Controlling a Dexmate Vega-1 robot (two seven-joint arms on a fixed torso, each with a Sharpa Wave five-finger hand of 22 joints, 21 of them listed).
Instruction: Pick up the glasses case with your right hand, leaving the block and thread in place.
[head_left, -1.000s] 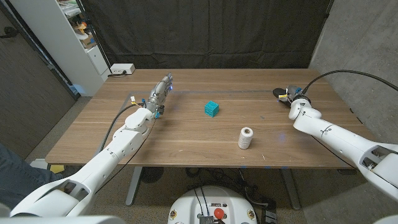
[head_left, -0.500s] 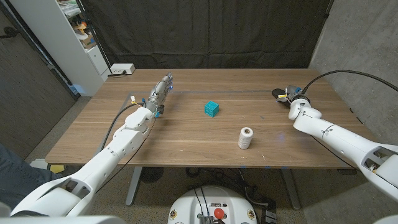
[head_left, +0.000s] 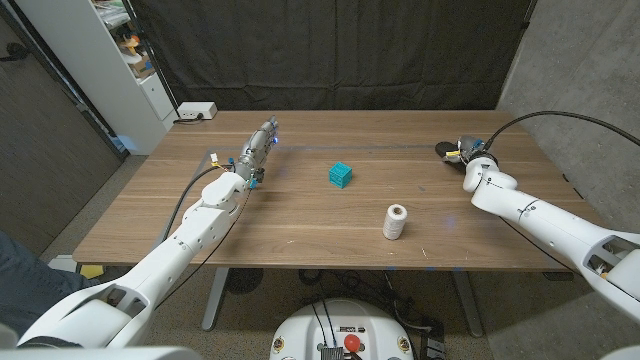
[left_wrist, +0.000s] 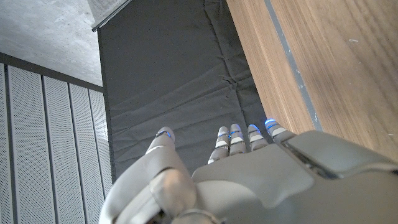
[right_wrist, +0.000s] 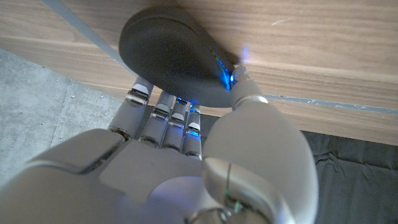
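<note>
Half the glasses case (right_wrist: 171, 59) hidden — right hand (right_wrist: 186, 155) seemingly gripping.

Lab: black backdrop curtain (head_left: 330, 50), shelving (head_left: 120, 60)

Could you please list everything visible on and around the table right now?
glasses case: one, dark grey, far right part of the table, at the right hand's fingers
block: one, teal, middle of the table
thread spool: one, white, upright, nearer the front edge than the block, to its right
table: one, brown wood
white box: one, at the far left corner, with a cable
shelf unit: one, white, beyond the table's left side
curtain: black, behind the table
left hand: one, grey, over the table's left part, fingers extended, holding nothing
right hand: one, grey, fingers and thumb around the glasses case
</note>
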